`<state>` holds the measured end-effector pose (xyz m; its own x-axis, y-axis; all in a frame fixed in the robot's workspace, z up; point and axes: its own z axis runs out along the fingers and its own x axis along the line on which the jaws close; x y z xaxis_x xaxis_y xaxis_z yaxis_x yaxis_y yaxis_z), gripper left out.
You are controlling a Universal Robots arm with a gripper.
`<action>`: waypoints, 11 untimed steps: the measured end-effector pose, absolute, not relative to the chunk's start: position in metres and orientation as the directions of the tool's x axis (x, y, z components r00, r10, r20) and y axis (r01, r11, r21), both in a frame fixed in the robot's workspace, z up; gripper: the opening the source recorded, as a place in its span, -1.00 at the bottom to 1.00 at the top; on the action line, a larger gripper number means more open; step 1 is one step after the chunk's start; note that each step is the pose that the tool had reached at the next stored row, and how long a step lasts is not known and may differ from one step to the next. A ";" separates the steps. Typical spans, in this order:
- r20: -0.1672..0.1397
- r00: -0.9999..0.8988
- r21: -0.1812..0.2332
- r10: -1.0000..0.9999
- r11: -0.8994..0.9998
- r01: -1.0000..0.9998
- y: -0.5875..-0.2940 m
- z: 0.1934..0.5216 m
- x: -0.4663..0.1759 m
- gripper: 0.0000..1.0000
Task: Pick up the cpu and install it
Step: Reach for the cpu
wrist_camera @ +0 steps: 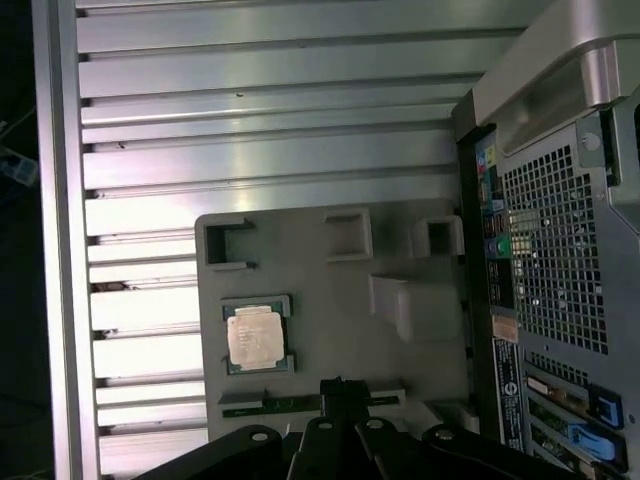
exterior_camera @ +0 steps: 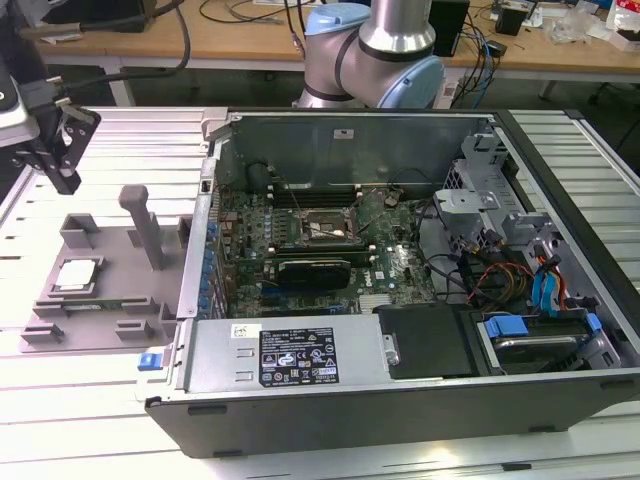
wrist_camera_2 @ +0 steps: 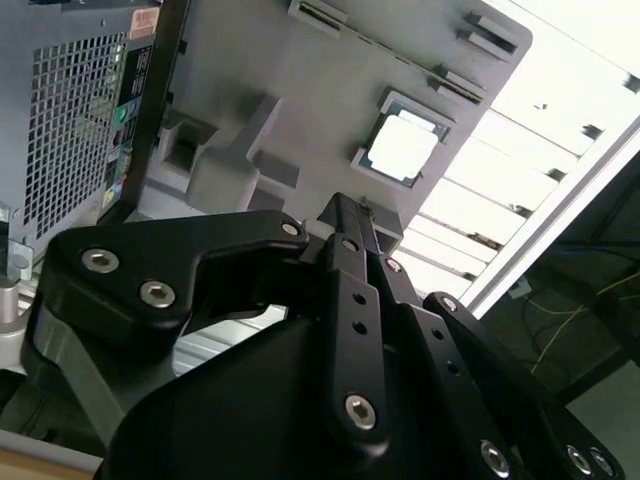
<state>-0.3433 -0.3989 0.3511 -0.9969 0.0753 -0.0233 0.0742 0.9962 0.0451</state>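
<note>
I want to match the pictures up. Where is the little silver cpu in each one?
Exterior view: cpu on the exterior view's left, in the grey tray.
First wrist view: cpu in a pocket of the grey tray.
Second wrist view: cpu in that same pocket.
Shared landmark: grey tray.

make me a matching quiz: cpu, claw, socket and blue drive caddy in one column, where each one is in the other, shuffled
1 cpu
2 claw
3 socket
4 caddy

a on the board inside the case
b in a pocket of the grey tray
c in the case's drive bay, exterior view's right
d in the air above the table

Pairs: 1-b, 2-d, 3-a, 4-c
</note>
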 end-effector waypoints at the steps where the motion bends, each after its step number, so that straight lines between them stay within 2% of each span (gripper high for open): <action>1: -0.023 -0.997 0.045 0.075 0.996 0.074 -0.399 0.350 -0.343 -0.79; 11: -0.023 -0.997 0.045 0.075 0.996 0.074 -0.399 0.331 -0.348 -0.79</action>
<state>-0.3484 -0.3988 0.3306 -0.9969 0.0753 -0.0233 0.0742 0.9962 0.0451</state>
